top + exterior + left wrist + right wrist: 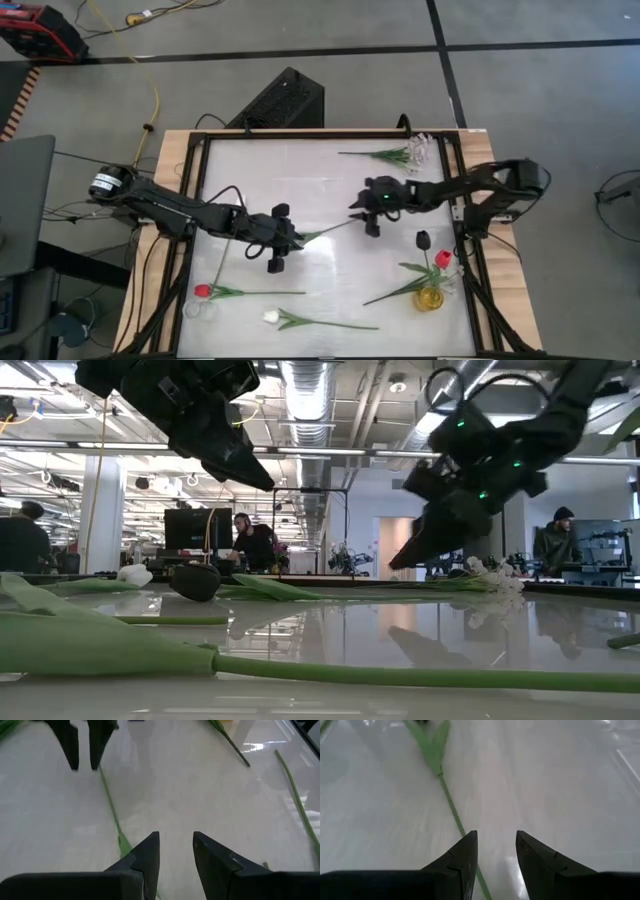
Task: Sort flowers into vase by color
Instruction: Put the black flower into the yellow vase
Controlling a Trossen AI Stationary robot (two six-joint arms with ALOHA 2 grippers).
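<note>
Two grippers, left (296, 238) and right (357, 207), hang over one green stem (325, 230) at table centre, fingers apart on nothing, and we risk nudging it toward three o'clock if either closes off-line.

overhead, table-level, two wrist views (close) share one stem (111, 810).

Grey concrete floor (300, 40) surrounded the bench (170, 150), crossed by dark seams. Yellow cable (152, 95) ran at 11 o'clock; a red case (40, 40) sat beyond it. Ceiling ducts (310, 390) and strip lights overhead. People sat at monitors (185, 530) across the room.
</note>
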